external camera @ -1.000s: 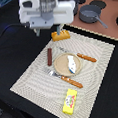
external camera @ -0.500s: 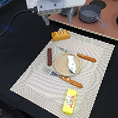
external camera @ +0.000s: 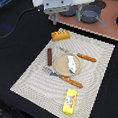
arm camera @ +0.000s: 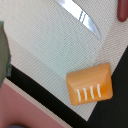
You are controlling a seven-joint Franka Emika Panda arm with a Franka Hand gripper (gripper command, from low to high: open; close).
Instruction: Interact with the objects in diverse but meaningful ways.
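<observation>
We log a black bench (external camera: 15,47) carrying a woven beige placemat (external camera: 96,82), with a reddish-brown board (external camera: 109,28) at the far side. The end effector (external camera: 53,18) hangs above the mat's far edge, touching nothing; its fingers stand wide open. The orange bread loaf (external camera: 60,35), glossy, rounded, with white score marks, lies at the mat's far left corner, overhanging the edge in the wrist view. The dark brown sausage (external camera: 49,56) lies left of the tan plate (external camera: 59,67), which bears the white-grey fish (external camera: 70,63). The yellow printed carton (external camera: 69,101) sits near.
</observation>
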